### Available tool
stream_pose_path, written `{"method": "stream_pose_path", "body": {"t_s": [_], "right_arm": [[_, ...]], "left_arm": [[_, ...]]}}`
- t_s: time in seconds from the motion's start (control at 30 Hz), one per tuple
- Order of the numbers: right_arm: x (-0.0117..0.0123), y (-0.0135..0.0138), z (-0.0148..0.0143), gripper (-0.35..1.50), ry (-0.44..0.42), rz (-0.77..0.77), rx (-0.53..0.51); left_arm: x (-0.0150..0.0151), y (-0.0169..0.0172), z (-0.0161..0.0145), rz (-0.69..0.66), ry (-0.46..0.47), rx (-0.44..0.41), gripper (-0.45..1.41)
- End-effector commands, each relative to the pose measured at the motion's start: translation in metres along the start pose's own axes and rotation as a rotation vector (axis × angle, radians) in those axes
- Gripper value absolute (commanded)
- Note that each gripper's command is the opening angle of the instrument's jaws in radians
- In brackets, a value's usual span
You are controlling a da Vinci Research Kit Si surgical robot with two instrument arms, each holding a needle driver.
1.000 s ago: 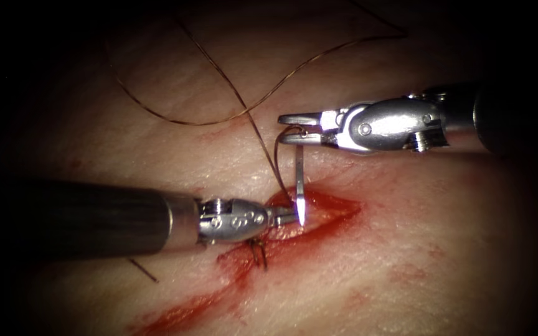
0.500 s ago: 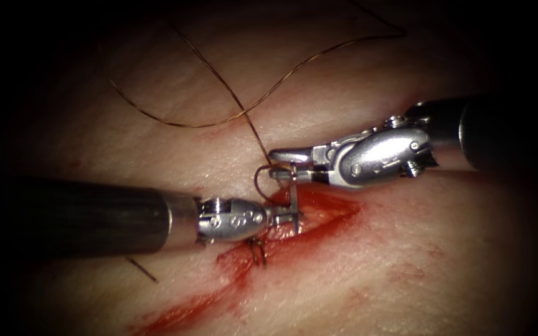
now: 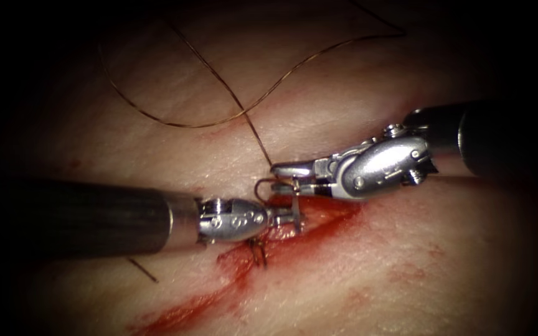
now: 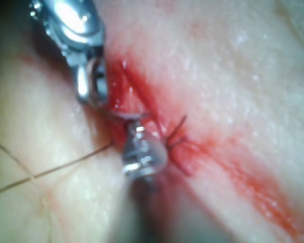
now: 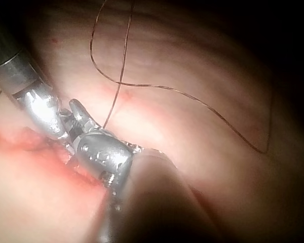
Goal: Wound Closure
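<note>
Endoscope view: the tissue [image 3: 406,261] lay smeared with red fluid [image 3: 182,311] along the cut [image 3: 319,218]. Above the cut, the right end effector [image 3: 281,173] had its jaws open around the needle [image 3: 296,202] near its thread [image 3: 219,118] end, its tip down in the cut. The left end effector [image 3: 291,216] held the needle over the cut.

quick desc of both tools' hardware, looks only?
Left tool: dark matte shaft, silver collar, rounded polished steel wrist with small round pins, short slim jaws. Right tool: same dark shaft, bulkier shiny steel wrist with a round pivot pin and side screw, longer flat jaws. No visible cables; small engraved markings on the wrists.
</note>
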Motion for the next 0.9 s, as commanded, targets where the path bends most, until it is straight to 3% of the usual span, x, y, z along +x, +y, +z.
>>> {"method": "stream_pose_path", "body": {"t_s": [0.03, 0.5, 0.73, 0.9], "right_arm": [[-0.0005, -0.0002, 0.0007, -0.35, -0.003, 0.022, 0.011], [-0.0003, 0.0021, 0.0012, -0.35, 0.030, 0.245, 0.048], [-0.0009, 0.0028, 0.0016, -0.35, -0.016, 0.365, 0.128], [-0.0021, 0.0037, 0.0013, -0.35, -0.018, 0.541, 0.127]], "left_arm": [[-0.0003, 0.0004, 0.0008, 0.000, -0.003, -0.002, -0.37], [-0.0003, 0.0004, 0.0008, 0.006, -0.005, -0.003, -0.38], [-0.0003, 0.0005, 0.0008, 0.012, -0.005, -0.003, -0.38], [0.0000, 0.0007, 0.0007, 0.016, -0.014, -0.006, -0.38]]}}
